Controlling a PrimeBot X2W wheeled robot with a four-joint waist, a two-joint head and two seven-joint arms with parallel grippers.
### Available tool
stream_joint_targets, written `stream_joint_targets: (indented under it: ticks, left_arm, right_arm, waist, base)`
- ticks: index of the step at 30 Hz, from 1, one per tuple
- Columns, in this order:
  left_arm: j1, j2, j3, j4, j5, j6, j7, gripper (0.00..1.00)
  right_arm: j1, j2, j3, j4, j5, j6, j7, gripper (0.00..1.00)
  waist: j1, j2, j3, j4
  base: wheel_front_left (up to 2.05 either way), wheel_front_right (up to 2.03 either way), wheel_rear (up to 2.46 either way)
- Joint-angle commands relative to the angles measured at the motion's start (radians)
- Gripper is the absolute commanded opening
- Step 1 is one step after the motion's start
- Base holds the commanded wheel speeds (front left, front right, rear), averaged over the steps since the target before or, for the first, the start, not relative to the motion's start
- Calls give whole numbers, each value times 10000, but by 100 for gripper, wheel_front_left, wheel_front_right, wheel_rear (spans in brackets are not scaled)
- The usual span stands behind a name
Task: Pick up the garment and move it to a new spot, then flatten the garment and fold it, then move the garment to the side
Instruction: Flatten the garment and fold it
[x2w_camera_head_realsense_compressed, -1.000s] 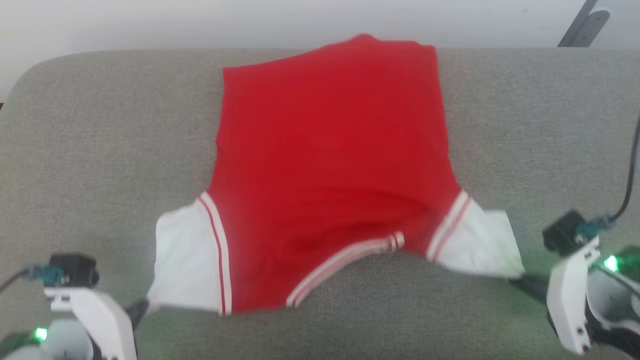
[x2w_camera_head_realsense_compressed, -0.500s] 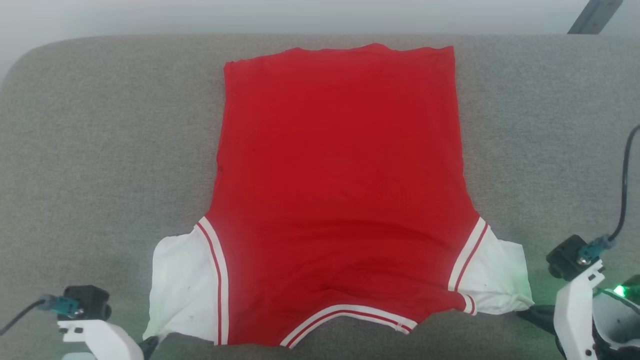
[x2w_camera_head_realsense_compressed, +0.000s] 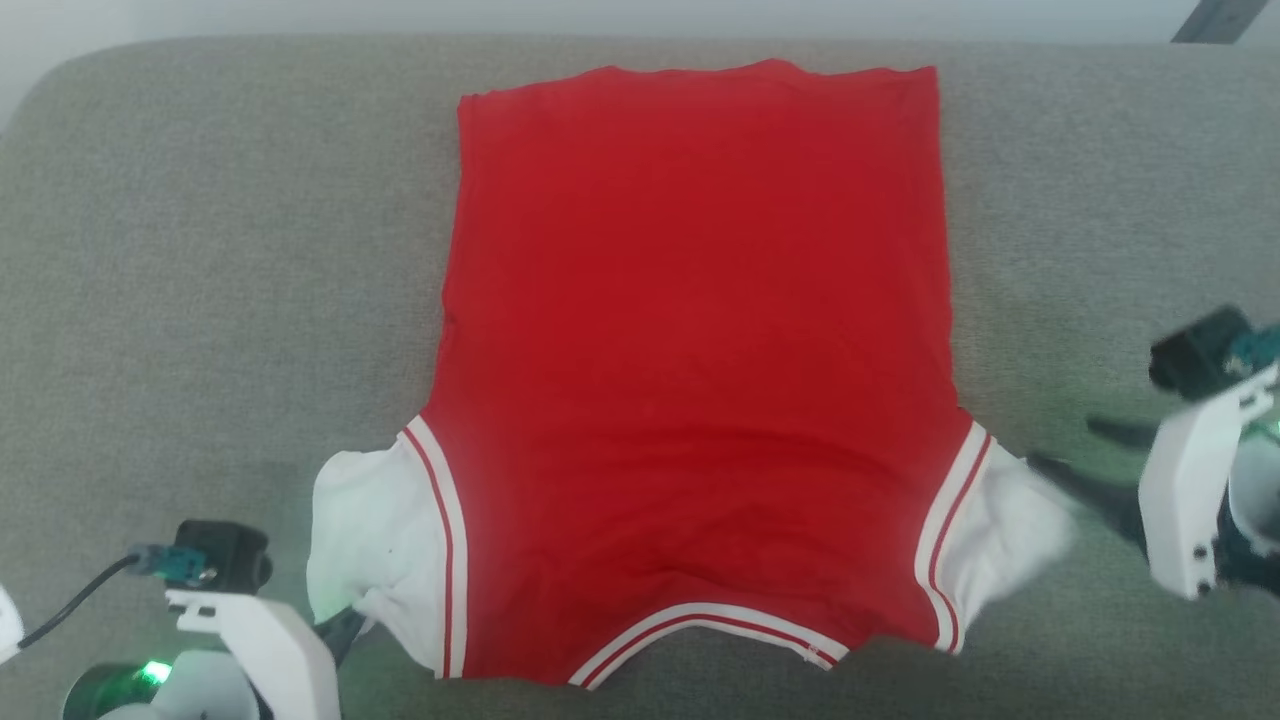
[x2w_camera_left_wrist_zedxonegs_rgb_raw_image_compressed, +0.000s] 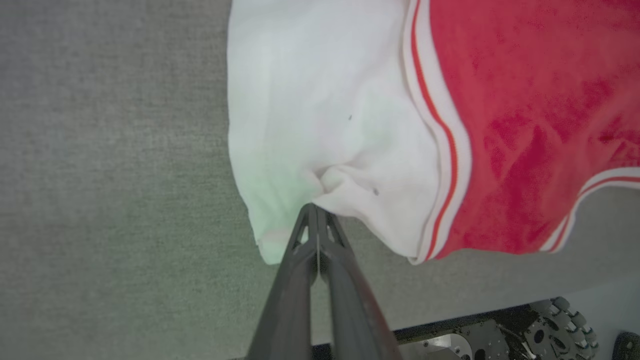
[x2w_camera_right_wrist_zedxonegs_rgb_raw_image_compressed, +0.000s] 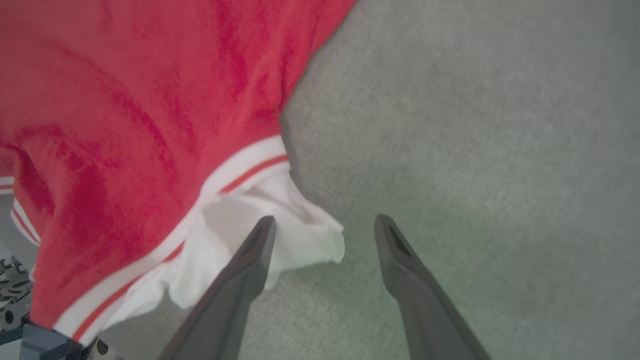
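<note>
Left gripper (x2w_camera_left_wrist_zedxonegs_rgb_raw_image_compressed: 316, 212) pinches one white sleeve (x2w_camera_left_wrist_zedxonegs_rgb_raw_image_compressed: 300, 100), I think to hold the garment (x2w_camera_head_realsense_compressed: 690, 350) stretched flat on the cushion (x2w_camera_head_realsense_compressed: 200, 250), midway between its side edges, while right gripper (x2w_camera_right_wrist_zedxonegs_rgb_raw_image_compressed: 325, 220) stands wide beside the other sleeve (x2w_camera_right_wrist_zedxonegs_rgb_raw_image_compressed: 300, 235).

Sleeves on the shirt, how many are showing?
2. One sleeve at the shirt's lower left, pinched in the left gripper; the other sleeve at lower right, by the open right gripper.
</note>
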Motion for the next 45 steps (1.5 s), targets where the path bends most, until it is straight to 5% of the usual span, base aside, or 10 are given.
stream_joint_targets:
  ticks: [1, 12, 18, 38, 39, 40, 45]
  left_arm:
    - [-242, -103, -48, 59, 229, -79, -70, 0]
    - [-1591, -1069, -330, 670, 976, -770, -499, 0]
    - [-2534, -1818, -532, 1344, 1450, -1302, -819, 0]
    - [-4951, -4532, -1245, 4789, 1958, -3387, -1885, 0]
    - [-4985, -4588, -1226, 4927, 1926, -3444, -1949, 0]
    - [-5017, -4614, -1222, 5073, 1938, -3469, -2005, 0]
    - [-4964, -4595, -1094, 5676, 1888, -3613, -2367, 0]
  right_arm:
    - [-205, 263, -316, -158, -267, 1, 54, 100]
    - [-2733, 2721, -2116, 1786, -3353, 1, -855, 100]
    - [-4704, 3645, -2487, 4380, -4636, 1, -1267, 100]
    - [-8891, 3952, -4337, 11716, -6780, 4, 472, 100]
    - [-8883, 3949, -4312, 11855, -6882, 4, 537, 25]
    - [-8892, 3895, -4328, 11962, -6996, 4, 518, 0]
    - [-8948, 4016, -4121, 12045, -7315, 4, 281, 0]
  waist:
    - [0, 0, 85, 95]
    - [0, 0, 472, 614]
    - [0, 0, 931, 1101]
    - [0, 0, 2402, 3072]
    - [0, 0, 2413, 3094]
    - [0, 0, 2416, 3104]
    - [0, 0, 2218, 2945]
  base:
    - [0, 0, 0]
    - [0, 0, 0]
    - [0, 0, 0]
    - [0, 0, 0]
    - [0, 0, 0]
    - [0, 0, 0]
    - [0, 0, 0]
